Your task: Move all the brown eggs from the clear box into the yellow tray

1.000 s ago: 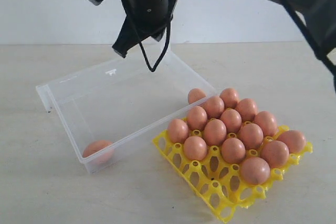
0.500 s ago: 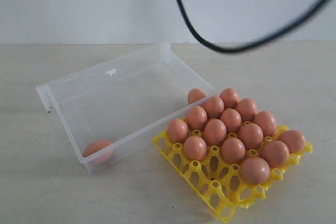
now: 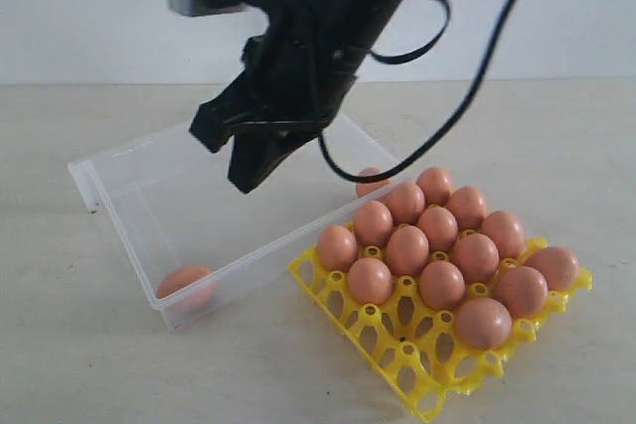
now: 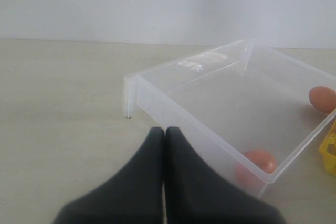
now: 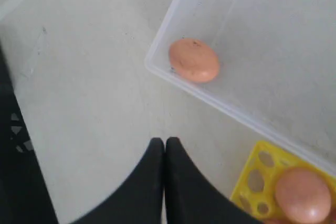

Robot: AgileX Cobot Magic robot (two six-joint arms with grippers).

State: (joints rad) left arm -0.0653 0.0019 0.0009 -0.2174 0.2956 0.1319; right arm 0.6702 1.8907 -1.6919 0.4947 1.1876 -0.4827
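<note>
**Task status**

1. The shallow transparent plastic clear box [image 3: 169, 208] lies at 9 o'clock in the exterior view. The bright yellow lattice egg tray [image 3: 417, 386] lies at 4 o'clock, with one corner touching the box's long wall.
2. The right gripper [image 3: 248, 182], black, hangs over the box interior with its fingers pressed together and holding nothing. The left gripper [image 4: 164, 132] is likewise pressed together and empty. It sits outside the box, off its lipped end.
3. About fourteen smooth orange-brown eggs [image 3: 406, 249] are seated in tray cups. The cups along the tray's 6 o'clock edge are empty.
4. Two eggs are left in the box: the near-corner egg [image 3: 186, 285] at the box's 7 o'clock corner, and the far-corner egg [image 3: 370, 184] at its 3 o'clock corner, just beside the tray.

Assessment: the transfer is nearly complete, with two eggs outstanding.
</note>
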